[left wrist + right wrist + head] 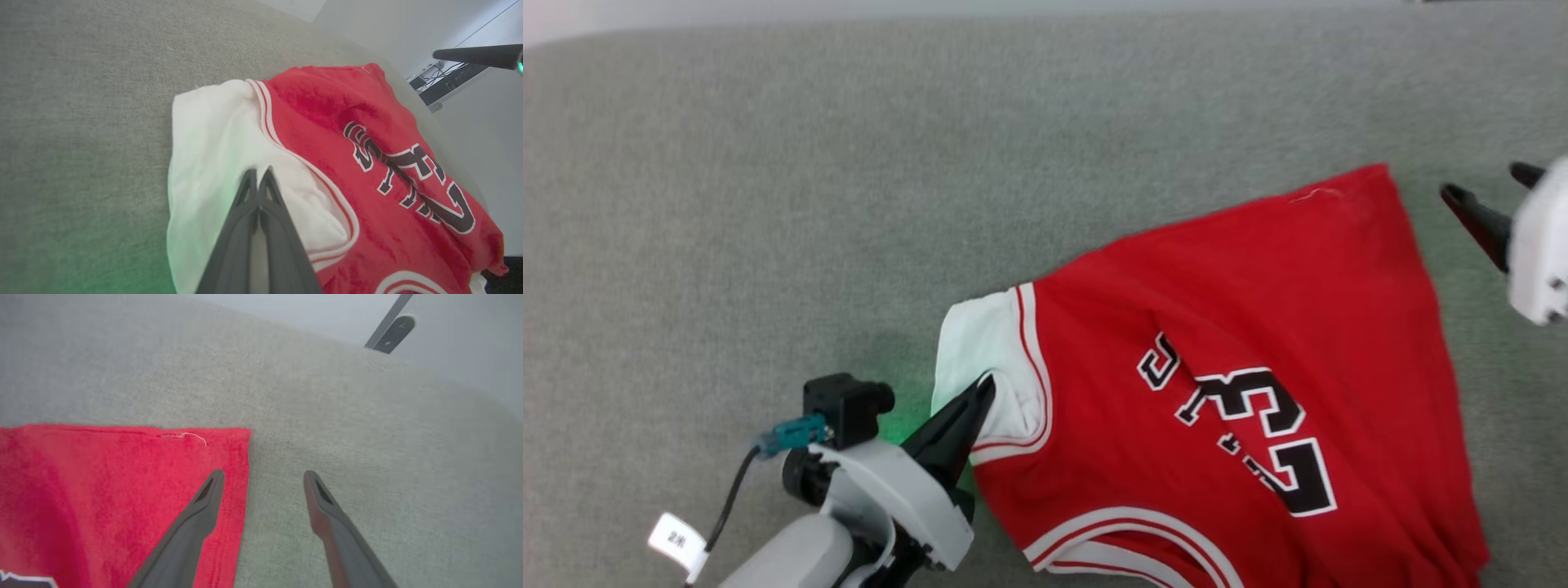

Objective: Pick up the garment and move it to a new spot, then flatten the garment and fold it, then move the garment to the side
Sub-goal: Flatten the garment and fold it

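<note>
My left gripper is closest to me, at the lower left of the head view. Its two dark fingers are pressed tight together. Their tips sit on the white sleeve of the garment. Some of its cloth is caught between them. The garment lies on the grey cloth surface. It fills the lower right of the head view, with the big 23 facing up. The red part looks mostly spread out, but a soft fold runs across its middle and the sleeve is bunched up. So I think I am at the flattening step, and the folding is not yet begun. To do it well, I should hold the sleeve firmly and draw it out toward the lower left, low and slow, so the shirt slides and does not lift. Farther off, at the right edge of the head view, is my right gripper. Its fingers are spread wide and hold nothing. In the right wrist view one finger hangs over the red hem corner and the other over bare grey cloth. That corner is a good place to pinch. I should come down, catch the edge between both fingers, and pull gently away from my left side. If I pull too hard on one side, I think the whole shirt will just drag along and bunch again.
</note>
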Motion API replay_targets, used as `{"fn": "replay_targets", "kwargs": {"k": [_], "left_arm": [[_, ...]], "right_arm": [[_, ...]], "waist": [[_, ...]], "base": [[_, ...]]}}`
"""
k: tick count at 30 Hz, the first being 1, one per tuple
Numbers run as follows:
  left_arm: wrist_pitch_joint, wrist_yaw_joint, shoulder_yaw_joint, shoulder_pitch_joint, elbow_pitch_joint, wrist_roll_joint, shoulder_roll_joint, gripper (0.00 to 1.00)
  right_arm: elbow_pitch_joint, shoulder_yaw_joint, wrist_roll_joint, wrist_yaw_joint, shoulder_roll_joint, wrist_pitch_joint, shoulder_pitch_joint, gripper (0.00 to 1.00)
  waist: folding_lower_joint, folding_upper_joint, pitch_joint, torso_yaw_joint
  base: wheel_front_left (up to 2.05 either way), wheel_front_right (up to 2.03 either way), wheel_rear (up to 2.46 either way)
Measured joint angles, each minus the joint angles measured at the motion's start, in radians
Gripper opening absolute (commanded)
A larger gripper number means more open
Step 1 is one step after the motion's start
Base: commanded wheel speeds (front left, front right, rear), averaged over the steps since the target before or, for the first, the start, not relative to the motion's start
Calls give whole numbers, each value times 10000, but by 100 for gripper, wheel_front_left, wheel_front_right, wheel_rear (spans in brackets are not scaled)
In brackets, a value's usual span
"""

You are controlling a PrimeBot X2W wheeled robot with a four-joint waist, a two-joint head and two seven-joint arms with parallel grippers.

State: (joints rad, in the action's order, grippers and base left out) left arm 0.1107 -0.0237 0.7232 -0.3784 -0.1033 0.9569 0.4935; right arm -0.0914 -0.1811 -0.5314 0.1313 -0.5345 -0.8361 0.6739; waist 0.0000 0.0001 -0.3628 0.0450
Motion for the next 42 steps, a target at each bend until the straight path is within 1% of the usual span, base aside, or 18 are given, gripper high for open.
{"fn": "replay_targets", "kwargs": {"k": [3, 5, 9, 12, 17, 18, 19, 20, 21, 23, 25, 29, 32, 37, 39, 40, 41, 42], "left_arm": [[56, 102, 36, -232, -132, -69, -159, 0], [100, 159, 63, -375, -222, -84, -268, 0], [201, 330, 125, -569, -426, -146, -466, 0], [228, 403, 171, -660, -585, -155, -575, 0], [366, 456, 198, -665, -763, -151, -677, 0], [393, 458, 207, -664, -798, -151, -685, 0], [403, 476, 205, -656, -838, -144, -690, 0], [407, 489, 201, -635, -863, -125, -688, 0], [439, 493, 196, -616, -901, -102, -683, 0], [523, 560, 100, -580, -938, 56, -694, 0], [541, 583, 31, -537, -995, 132, -652, 0], [617, 431, -201, -662, -1139, 132, -483, 0], [596, 303, -359, -1033, -1183, 33, -376, 0], [341, 56, -771, -2224, -1419, -86, -190, 0], [138, 73, -1099, -2841, -1547, 280, -374, 0], [138, 73, -1099, -2841, -1547, 280, -374, 0], [17, 151, -1317, -3637, -1875, 384, -499, 0], [-63, 151, -1440, -4137, -2100, 401, -543, 0]], "right_arm": [[-1369, -757, 240, 0, 163, 0, 870, 100], [-2044, -1360, 414, 2, 71, -29, 1368, 100], [-3196, -2161, 153, 2, 115, -211, 1888, 100], [-3605, -2679, -144, 0, -148, -458, 2144, 100], [-3940, -3055, -527, 0, -393, -230, 2241, 100], [-4008, -3145, -621, 0, -420, -134, 2253, 51], [-4100, -3183, -675, 0, -418, -2, 2256, 30], [-4197, -3206, -681, 0, -401, 180, 2254, 6], [-4339, -3216, -696, 0, -353, 395, 2247, 0], [-4625, -3181, -773, 0, -203, 865, 2243, 1], [-4907, -3114, -775, 0, 10, 1406, 2269, 0], [-5641, -2813, -995, 2, 391, 2140, 2332, 0], [-6084, -2405, -1248, 2, 499, 2635, 2517, 0], [-6763, -1394, -1386, 2, 759, 3860, 3326, 0], [-7078, -936, -1379, 2, 834, 4500, 3712, 0], [-7078, -936, -1379, 2, 834, 4500, 3712, 0], [-7430, -510, -1216, 2, 846, 5102, 4193, 0], [-7632, -301, -1129, 0, 872, 5392, 4451, 0]], "waist": [[0, 0, -287, 152], [0, 0, -446, 282], [1, 0, -657, 595], [0, 0, -734, 815], [1, 0, -744, 1009], [0, 0, -716, 1013], [0, 0, -678, 1011], [1, 0, -636, 1004], [1, 0, -590, 992], [0, 0, -479, 963], [0, 0, -357, 913], [0, 0, -54, 799], [0, 0, 189, 705], [0, 0, 400, 426], [0, 0, 427, 309], [0, 0, 427, 309], [0, 0, 399, 226], [0, 0, 357, 200]], "base": [[0, 0, 0], [0, 0, 0], [0, 0, 0], [0, 0, 0], [0, 0, 0], [0, 0, 0], [0, 0, 0], [0, 0, 0], [0, 0, 0], [0, 0, 0], [0, 0, 0], [0, 0, 0], [0, 0, 0], [0, 0, 0], [0, 0, 0], [0, 0, 0], [0, 0, 0], [0, 0, 0]]}}
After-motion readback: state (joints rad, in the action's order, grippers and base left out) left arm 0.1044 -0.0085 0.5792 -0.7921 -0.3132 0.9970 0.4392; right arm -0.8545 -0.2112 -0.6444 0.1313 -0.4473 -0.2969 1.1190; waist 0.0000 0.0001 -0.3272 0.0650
